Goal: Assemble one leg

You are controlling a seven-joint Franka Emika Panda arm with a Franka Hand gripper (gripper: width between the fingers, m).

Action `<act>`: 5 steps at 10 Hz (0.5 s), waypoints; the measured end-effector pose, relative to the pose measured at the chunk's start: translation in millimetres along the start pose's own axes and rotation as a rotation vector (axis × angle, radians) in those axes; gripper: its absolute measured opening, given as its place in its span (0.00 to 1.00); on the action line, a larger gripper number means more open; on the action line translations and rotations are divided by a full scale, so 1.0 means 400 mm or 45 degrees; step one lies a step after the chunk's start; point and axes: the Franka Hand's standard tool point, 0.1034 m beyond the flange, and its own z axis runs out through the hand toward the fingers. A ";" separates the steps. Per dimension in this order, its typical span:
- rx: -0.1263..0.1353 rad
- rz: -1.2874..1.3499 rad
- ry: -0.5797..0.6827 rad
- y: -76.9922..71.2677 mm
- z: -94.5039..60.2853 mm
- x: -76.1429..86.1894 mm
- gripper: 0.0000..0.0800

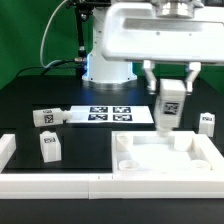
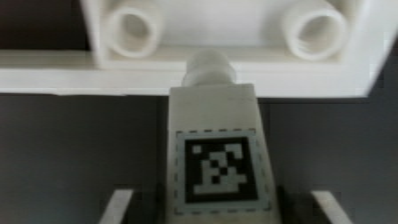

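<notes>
White leg (image 1: 170, 108), clamped upright between the fingers of your gripper (image 1: 170, 92), hangs over the tabletop (image 1: 205, 160). Insertion step in hand: you must centre its tip over one hole (image 2: 317, 30), then lower and twist.

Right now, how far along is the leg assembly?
Done: one leg is picked up. In hand: the pincer grips it above the tabletop, its tip between two sockets in the wrist view. Left: seating it in a socket; three other legs sit loose on the table.
</notes>
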 end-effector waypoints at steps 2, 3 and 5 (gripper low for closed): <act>0.029 0.058 0.091 -0.074 0.012 -0.001 0.36; 0.024 0.042 0.088 -0.074 0.013 -0.003 0.36; 0.024 0.044 0.088 -0.074 0.013 -0.004 0.36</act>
